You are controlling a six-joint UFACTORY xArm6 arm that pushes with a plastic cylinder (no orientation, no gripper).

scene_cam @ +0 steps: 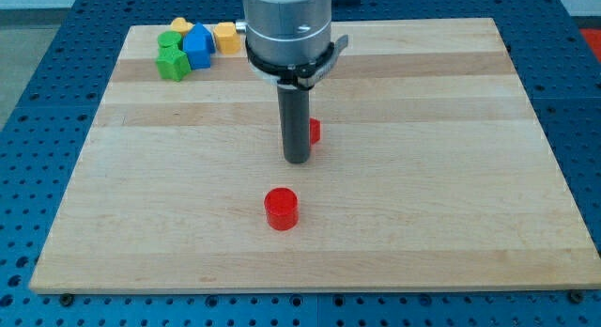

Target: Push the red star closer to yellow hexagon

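A red cylinder (281, 209) is seen on the wooden surface (451, 177), toward the view's bottom from its middle. Well apart from the cylinder, toward the view's top left, a blue block (198, 45) is clustered with two green blocks (172, 63), one touching its left side.

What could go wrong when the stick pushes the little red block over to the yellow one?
My tip hides most of the red star, so an off-centre push could let it slip sideways. The yellow hexagon sits tight against the blue blocks, so a long push might knock that cluster.
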